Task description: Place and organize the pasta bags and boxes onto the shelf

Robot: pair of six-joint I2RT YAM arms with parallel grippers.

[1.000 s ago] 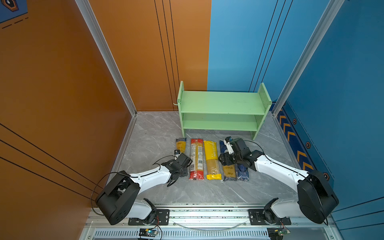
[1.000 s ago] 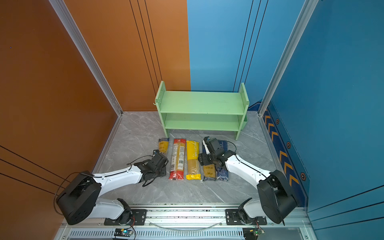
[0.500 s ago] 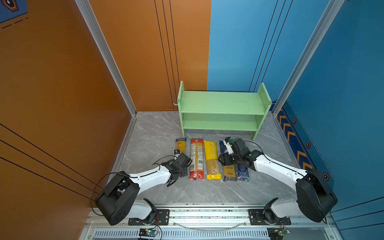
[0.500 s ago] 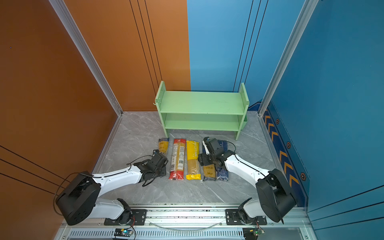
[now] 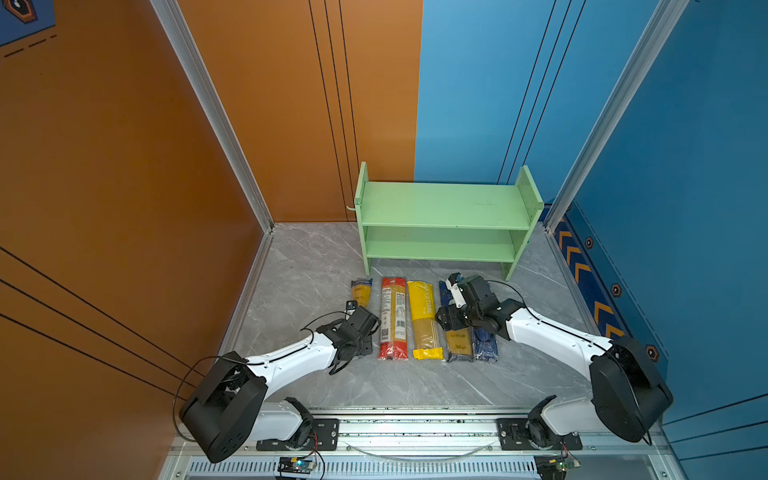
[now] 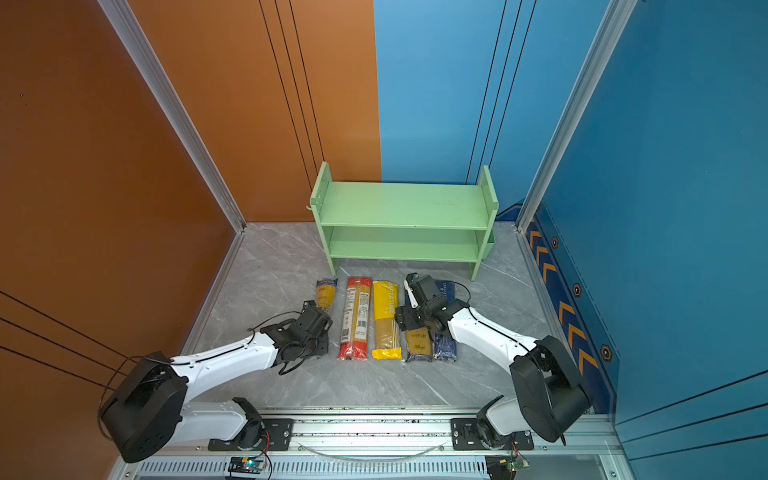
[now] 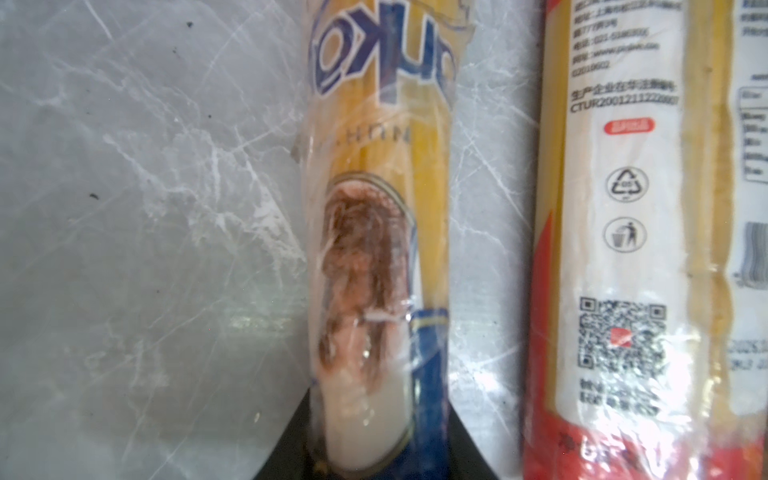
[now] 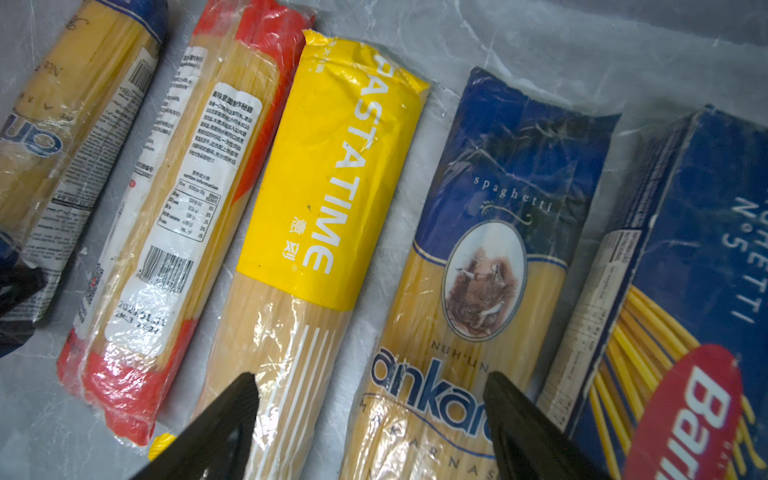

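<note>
- the left gripper (image 7: pixel 380 440) is down low on the left ankara bag (image 7: pixel 374 166). its two fingers touch both sides of the bag, so it has hold of it (how hard, i cannot tell). the bag lies on the grey floor (image 5: pixel 311 270).
- i think the step is to pick this bag up. squeeze just enough. the bag looks soft and slippery, and the spaghetti inside can snap.
- lift it straight up first. the red-ended bag (image 7: pixel 623 208) lies just beside it and could get dragged along.
- the far part of the bag sticks out past the fingers and may droop, so go slow and hold it level.
- the right gripper (image 8: pixel 370 378) is wide open and holds nothing. it hangs above the second ankara bag (image 8: pixel 478 291), with one finger over the yellow bag (image 8: pixel 332 166). the barilla pack (image 8: pixel 685 249) lies on the other side.
- the green shelf (image 5: pixel 440 203) stands past the row of packs, with nothing on it. put the bag at one end of a board, so the other four have room.
</note>
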